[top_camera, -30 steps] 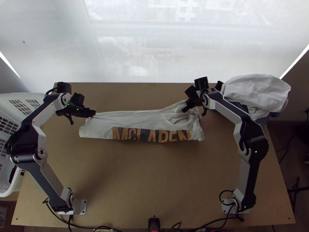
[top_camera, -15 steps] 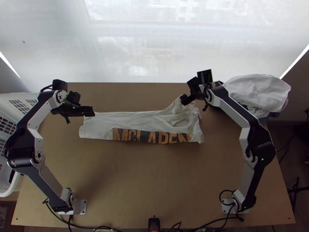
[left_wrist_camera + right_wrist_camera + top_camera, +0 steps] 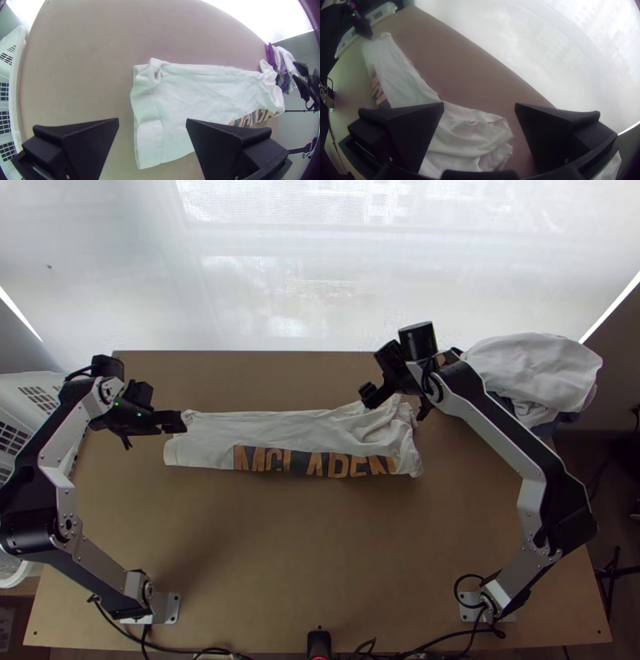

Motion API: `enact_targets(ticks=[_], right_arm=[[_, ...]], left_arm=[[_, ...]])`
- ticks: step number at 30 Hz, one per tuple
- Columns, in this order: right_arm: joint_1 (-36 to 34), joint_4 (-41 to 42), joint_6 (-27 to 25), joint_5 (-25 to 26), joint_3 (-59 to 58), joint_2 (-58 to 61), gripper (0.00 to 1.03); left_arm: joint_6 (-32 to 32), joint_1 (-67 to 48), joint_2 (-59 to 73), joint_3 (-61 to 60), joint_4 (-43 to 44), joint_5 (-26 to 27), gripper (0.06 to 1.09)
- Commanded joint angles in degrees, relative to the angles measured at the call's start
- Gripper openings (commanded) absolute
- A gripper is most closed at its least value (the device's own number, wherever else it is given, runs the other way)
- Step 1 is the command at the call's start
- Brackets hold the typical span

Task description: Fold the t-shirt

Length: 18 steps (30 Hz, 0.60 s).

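Observation:
At the white t-shirt's left end in the top view is my left gripper [image 3: 172, 422], and my right gripper [image 3: 376, 394] is over its far right part. The t-shirt [image 3: 272, 430] lies folded into a long strip across the table, lettering along its near edge, its right end wrinkled. In the left wrist view my left gripper [image 3: 152, 121] stands open, the shirt's end [image 3: 146, 133] between and beyond its fingers. My right gripper [image 3: 479, 106], also open in the right wrist view, has the rumpled end of the shirt [image 3: 470, 133] below it; neither grips cloth.
A heap of white and dark cloth [image 3: 532, 372] sits at the table's far right corner, beside the right arm. A white basket [image 3: 24, 400] stands at the left edge. Bare wood of the table [image 3: 320, 556] lies in front of the shirt.
My left gripper has moved left, still at the shirt's end. My right gripper has let go of the far edge and shifted left; the cloth it had raised has dropped.

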Motion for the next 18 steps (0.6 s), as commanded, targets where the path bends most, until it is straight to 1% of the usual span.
enact_targets(ticks=[1, 3, 9, 13, 18], right_arm=[[0.74, -0.21, 1.57, -0.22, -4.33, -1.25, 0.99], [2.59, -0.21, 2.80, -0.22, -5.73, -1.86, 0.99], [9.09, 1.37, 2.89, -0.22, -12.06, -2.39, 0.99], [10.94, 3.22, 2.63, -0.22, -14.00, -0.54, 0.99], [11.29, 4.54, 2.28, -0.22, -14.00, 3.32, 0.99]], left_arm=[[-1.65, -1.14, -4.09, -4.89, 3.80, 0.10, 1.03], [-2.70, -1.49, -4.27, -5.77, 4.15, 0.28, 1.03], [-3.32, -2.98, -3.04, -7.61, 5.03, 0.54, 1.03], [-4.37, -3.25, -1.81, -7.52, 5.91, 0.54, 1.03], [-5.07, -3.95, -0.31, -7.08, 5.91, 0.46, 1.03]])
